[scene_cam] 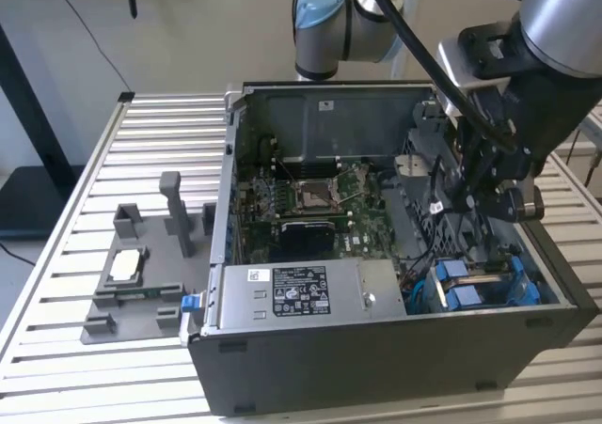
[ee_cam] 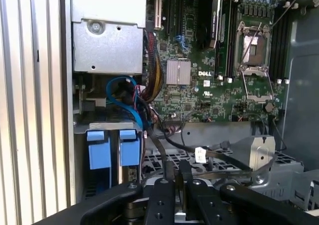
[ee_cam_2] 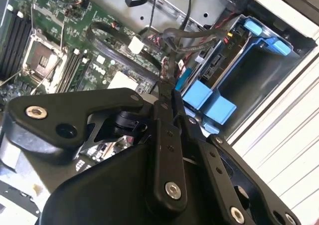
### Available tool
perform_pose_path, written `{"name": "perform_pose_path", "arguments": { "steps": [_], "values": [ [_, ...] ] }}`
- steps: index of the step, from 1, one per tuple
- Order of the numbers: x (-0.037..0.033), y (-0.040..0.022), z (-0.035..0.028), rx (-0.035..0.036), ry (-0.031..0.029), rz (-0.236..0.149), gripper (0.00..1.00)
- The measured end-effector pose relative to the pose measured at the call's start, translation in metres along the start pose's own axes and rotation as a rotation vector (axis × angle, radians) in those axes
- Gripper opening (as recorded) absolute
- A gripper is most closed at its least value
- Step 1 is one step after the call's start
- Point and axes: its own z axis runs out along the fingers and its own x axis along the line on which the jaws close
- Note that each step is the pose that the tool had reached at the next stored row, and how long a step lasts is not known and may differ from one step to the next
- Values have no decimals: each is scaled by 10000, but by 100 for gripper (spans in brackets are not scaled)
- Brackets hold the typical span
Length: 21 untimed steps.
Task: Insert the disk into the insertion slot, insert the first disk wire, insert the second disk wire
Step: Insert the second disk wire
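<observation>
Pincer (ee_cam_2: 167, 89) tight on a dark wire (ee_cam_2: 168, 64) beside the blue-framed disk (ee_cam_2: 249, 68) (drive body mostly hidden, wire's end unclear)

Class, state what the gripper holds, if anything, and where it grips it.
The gripper appears shut on a dark wire, pinched between its fingertips near the wire's end, beside the disk.

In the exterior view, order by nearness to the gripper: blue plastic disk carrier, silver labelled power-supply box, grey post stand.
1. Blue plastic disk carrier, by the gripper, exterior view's right.
2. Silver labelled power-supply box, mid-case.
3. Grey post stand, outside the case, exterior view's left.
</observation>
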Motion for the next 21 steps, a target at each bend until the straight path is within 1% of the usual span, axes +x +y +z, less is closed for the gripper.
{"name": "perform_pose_path", "arguments": {
  "steps": [2, 4, 8, 12, 16, 18, 21],
  "values": [
    [3, -17, 9, -37, 108, 5, 16],
    [5, -45, 20, -73, 190, 6, 16],
    [11, -111, 46, -150, 318, 2, 16],
    [19, -179, 78, -250, 417, -6, 16],
    [29, -252, 117, -344, 487, -27, 16],
    [33, -274, 135, -378, 527, -33, 16],
    [39, -290, 156, -441, 601, -28, 16]
  ]
}}
